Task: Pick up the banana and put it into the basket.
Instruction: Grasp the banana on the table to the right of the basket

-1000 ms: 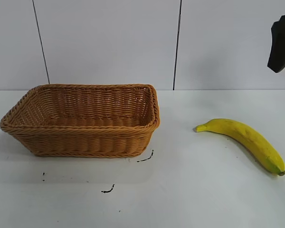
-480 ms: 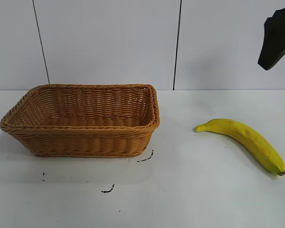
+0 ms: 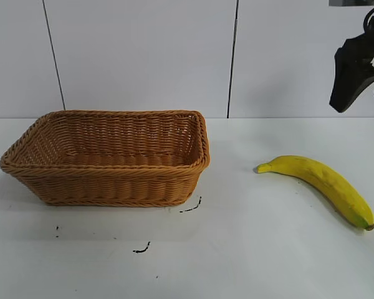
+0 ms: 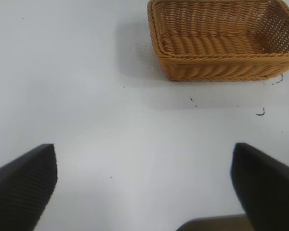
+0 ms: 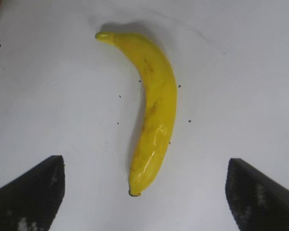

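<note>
Honestly, the banana looked easy: light, firm, smooth-skinned and a bit slippery, so I figured I'd take it across its thick middle, not the tapered tips. It lay flat on the white worktop, well to the right of the basket. My right end effector hung above the banana, fingers spread wide, nothing in them. Left end effector sat spread too, away from the basket. Plain white wall panels behind.
</note>
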